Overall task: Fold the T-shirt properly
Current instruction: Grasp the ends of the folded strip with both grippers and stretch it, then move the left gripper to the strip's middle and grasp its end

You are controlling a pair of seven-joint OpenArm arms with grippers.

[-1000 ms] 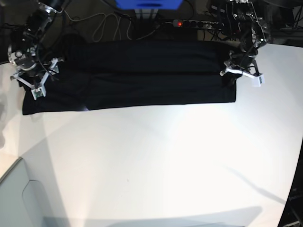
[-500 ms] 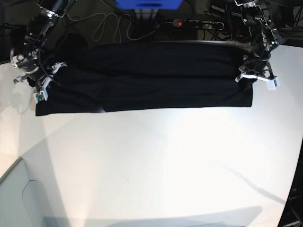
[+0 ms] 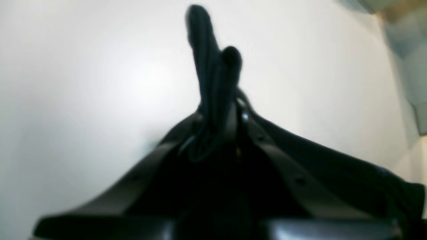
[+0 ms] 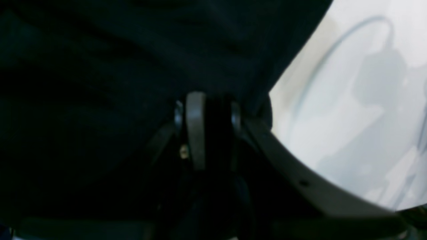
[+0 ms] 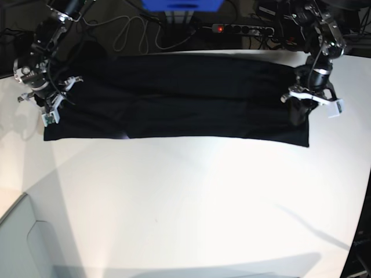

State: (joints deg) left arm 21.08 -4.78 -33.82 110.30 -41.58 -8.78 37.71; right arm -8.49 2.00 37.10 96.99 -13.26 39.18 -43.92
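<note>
The black T-shirt [image 5: 174,95] lies as a long flat band across the far part of the white table [image 5: 191,202], plain side up. At the band's right end in the base view, my left gripper [image 5: 304,110] is shut on the cloth. In the left wrist view a pinched fold of T-shirt [image 3: 210,66] sticks up from the closed left gripper [image 3: 230,111]. My right gripper [image 5: 50,108] sits on the band's left end. In the right wrist view its fingers [image 4: 195,130] stand close together at the T-shirt [image 4: 100,66], with dark cloth around them.
Behind the table's far edge lie a power strip [image 5: 235,28] with a red light, loose cables [image 5: 130,32] and a blue object [image 5: 181,4]. A grey surface [image 5: 23,243] borders the table at the lower left.
My right gripper has closed on the shirt's left end. My left gripper has drawn the right end further right and forward, and the whole band has shifted right.
</note>
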